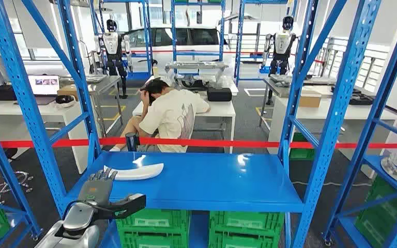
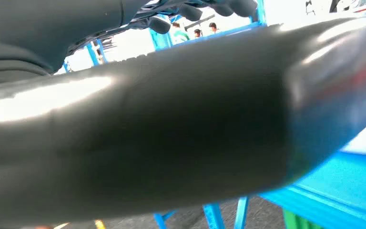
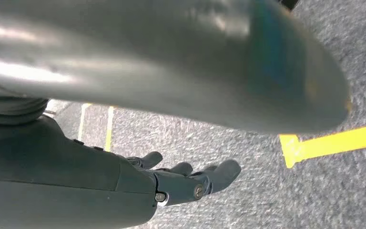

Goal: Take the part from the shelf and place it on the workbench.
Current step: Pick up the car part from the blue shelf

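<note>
While the long curved white plastic part (image 1: 134, 172) lies untouched on the blue metal shelf (image 1: 212, 183) | L hand (image 1: 99, 187) just short, fingers spread, empty | R hand (image 3: 186, 179) hangs over floor, loosely apart, empty | risk: smooth part skids off edge if nudged.

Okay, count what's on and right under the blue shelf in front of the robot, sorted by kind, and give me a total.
Long curved white plastic part lying on the blue metal shelf: 1
Green plastic slatted crates under that shelf: 4
Total: 5
</note>
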You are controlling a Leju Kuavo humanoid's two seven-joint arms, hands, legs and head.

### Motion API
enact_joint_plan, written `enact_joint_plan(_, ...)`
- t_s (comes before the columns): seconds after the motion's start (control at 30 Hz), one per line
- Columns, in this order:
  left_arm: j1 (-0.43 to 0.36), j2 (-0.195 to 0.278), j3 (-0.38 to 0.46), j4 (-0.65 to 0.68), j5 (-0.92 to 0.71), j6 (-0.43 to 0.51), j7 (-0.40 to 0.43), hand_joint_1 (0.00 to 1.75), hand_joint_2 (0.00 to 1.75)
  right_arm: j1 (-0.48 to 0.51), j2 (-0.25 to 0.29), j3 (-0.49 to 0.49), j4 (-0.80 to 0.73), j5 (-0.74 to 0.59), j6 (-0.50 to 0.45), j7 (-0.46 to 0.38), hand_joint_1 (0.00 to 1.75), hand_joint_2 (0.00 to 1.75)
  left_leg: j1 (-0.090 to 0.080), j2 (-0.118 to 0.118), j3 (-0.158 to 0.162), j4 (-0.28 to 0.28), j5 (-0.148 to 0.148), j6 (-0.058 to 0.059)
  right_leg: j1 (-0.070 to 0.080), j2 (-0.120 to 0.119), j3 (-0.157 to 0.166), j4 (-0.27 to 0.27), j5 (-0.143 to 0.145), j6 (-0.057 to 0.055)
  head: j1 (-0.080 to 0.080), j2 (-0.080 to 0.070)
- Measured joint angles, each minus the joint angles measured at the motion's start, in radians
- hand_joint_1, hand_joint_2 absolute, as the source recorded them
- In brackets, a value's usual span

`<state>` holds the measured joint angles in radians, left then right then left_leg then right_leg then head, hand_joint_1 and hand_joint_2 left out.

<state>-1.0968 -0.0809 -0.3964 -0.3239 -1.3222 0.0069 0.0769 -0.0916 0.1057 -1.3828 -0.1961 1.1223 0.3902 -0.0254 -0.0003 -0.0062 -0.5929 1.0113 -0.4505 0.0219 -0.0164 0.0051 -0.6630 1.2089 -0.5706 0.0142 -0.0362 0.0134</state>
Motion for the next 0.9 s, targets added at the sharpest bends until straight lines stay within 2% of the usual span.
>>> enact_joint_plan(0.13,0.004,-0.002,0.000,0.001,0.000,0.001,-0.001,0.00,0.00,0.001,0.000,0.000,0.000,0.000,0.000,0.000,0.00,0.00,-0.005,0.000,0.008,0.001,-0.013,0.005,0.000,0.000,-0.083,0.119,-0.025,0.002,0.000,0.000)
enact_joint_plan(0.3,0.004,-0.002,0.000,0.001,0.000,0.001,-0.001,0.00,0.00,0.001,0.000,0.000,0.000,0.000,0.000,0.000,0.00,0.00,-0.005,0.000,0.009,0.002,-0.014,0.005,0.000,0.000,-0.090,0.126,-0.023,0.002,0.000,0.000)
enact_joint_plan(0.4,0.005,-0.002,0.000,0.001,-0.001,0.001,-0.003,0.00,0.00,0.002,0.000,0.000,0.000,0.000,0.000,0.001,0.00,0.00,-0.006,0.000,0.012,0.003,-0.018,0.005,0.000,0.000,-0.100,0.127,-0.011,0.002,0.000,0.000)
enact_joint_plan(0.43,0.006,-0.002,0.000,0.001,-0.001,0.001,-0.003,0.00,0.00,0.002,0.000,0.000,0.000,0.000,0.000,0.001,0.00,0.00,-0.006,0.000,0.017,0.005,-0.023,0.004,0.000,0.000,-0.094,0.099,0.016,0.001,0.000,0.000)
enact_joint_plan(0.47,0.006,-0.003,0.000,0.001,-0.002,0.001,-0.004,0.00,0.00,0.003,0.000,0.000,0.000,0.000,0.000,0.002,0.00,0.00,-0.005,0.000,0.024,0.008,-0.031,0.002,0.000,-0.001,-0.078,0.048,0.055,0.000,0.000,0.000)
enact_joint_plan(0.5,0.005,-0.003,0.000,0.001,-0.003,0.001,-0.005,0.00,0.00,0.003,0.000,0.000,0.000,0.000,0.001,0.003,0.00,0.00,-0.007,0.000,0.032,0.012,-0.044,-0.004,0.001,-0.002,-0.049,-0.024,0.089,-0.004,0.000,0.000)
enact_joint_plan(0.53,0.003,-0.003,0.000,-0.001,-0.003,0.001,-0.005,0.00,0.00,0.003,0.001,0.000,0.000,0.000,0.002,0.004,0.00,0.00,-0.007,0.000,0.038,0.027,-0.063,-0.017,0.001,-0.002,-0.010,-0.097,0.115,-0.015,-0.001,0.000)
enact_joint_plan(0.57,0.000,-0.003,0.000,-0.002,-0.003,0.001,-0.006,0.00,0.00,0.003,0.001,-0.001,0.000,0.000,0.002,0.005,0.00,0.00,-0.007,0.000,0.031,0.058,-0.083,-0.030,0.001,-0.002,0.023,-0.144,0.118,-0.027,-0.002,0.001)
enact_joint_plan(0.6,-0.002,-0.003,0.000,-0.003,-0.003,0.001,-0.006,0.00,0.00,0.003,0.002,-0.001,0.000,0.000,0.003,0.006,0.00,0.00,-0.007,0.001,0.008,0.109,-0.107,-0.042,0.001,-0.002,0.048,-0.167,0.105,-0.038,-0.003,0.001)
enact_joint_plan(0.63,-0.002,-0.003,0.000,-0.003,-0.003,0.000,-0.006,0.00,0.00,0.003,0.002,-0.001,0.000,0.000,0.003,0.006,0.00,0.00,-0.004,0.001,-0.032,0.179,-0.128,-0.051,0.000,-0.002,0.065,-0.170,0.093,-0.047,-0.003,0.001)
enact_joint_plan(0.67,0.000,-0.002,0.000,-0.001,-0.004,-0.001,-0.005,0.00,0.00,0.003,0.002,-0.001,0.000,0.001,0.003,0.006,0.00,0.00,-0.003,0.001,-0.080,0.246,-0.141,-0.054,0.000,-0.001,0.076,-0.170,0.083,-0.048,-0.003,0.001)
enact_joint_plan(0.7,0.003,-0.002,0.000,0.000,-0.004,-0.002,-0.005,0.00,0.00,0.003,0.002,0.000,0.000,0.001,0.003,0.006,0.00,0.00,-0.002,0.001,-0.121,0.293,-0.139,-0.055,0.000,0.000,0.088,-0.170,0.073,-0.049,-0.004,0.001)
enact_joint_plan(0.73,0.007,0.000,0.000,0.002,-0.004,-0.004,-0.004,0.00,0.00,0.003,0.002,0.000,0.000,0.002,0.003,0.006,0.00,0.00,-0.001,0.001,-0.147,0.304,-0.117,-0.054,0.000,0.002,0.101,-0.170,0.062,-0.049,-0.004,0.001)
enact_joint_plan(0.77,0.008,0.001,0.000,0.003,-0.004,-0.004,-0.003,0.00,0.00,0.003,0.002,-0.001,0.000,0.003,0.003,0.007,0.00,0.00,-0.002,0.001,-0.151,0.274,-0.075,-0.051,0.000,0.004,0.116,-0.170,0.051,-0.048,-0.004,0.001)
enact_joint_plan(0.83,0.007,0.003,0.000,0.003,-0.005,-0.005,-0.003,0.00,0.00,0.005,0.002,-0.001,0.000,0.003,0.003,0.007,0.00,0.00,-0.005,0.001,-0.119,0.146,0.028,-0.042,0.000,0.005,0.144,-0.172,0.028,-0.042,-0.003,0.001)
enact_joint_plan(0.87,0.005,0.005,0.000,0.004,-0.005,-0.005,-0.003,0.00,0.00,0.004,0.002,-0.001,0.000,0.004,0.003,0.007,0.00,0.00,-0.008,0.001,-0.098,0.088,0.057,-0.036,0.000,0.007,0.153,-0.174,0.018,-0.037,-0.004,0.000)
enact_joint_plan(0.9,0.003,0.006,0.000,0.004,-0.005,-0.006,-0.003,0.00,0.00,0.003,0.003,-0.001,0.000,0.004,0.003,0.007,0.00,0.00,-0.012,0.001,-0.081,0.048,0.065,-0.030,0.000,0.007,0.157,-0.179,0.012,-0.031,-0.003,0.000)
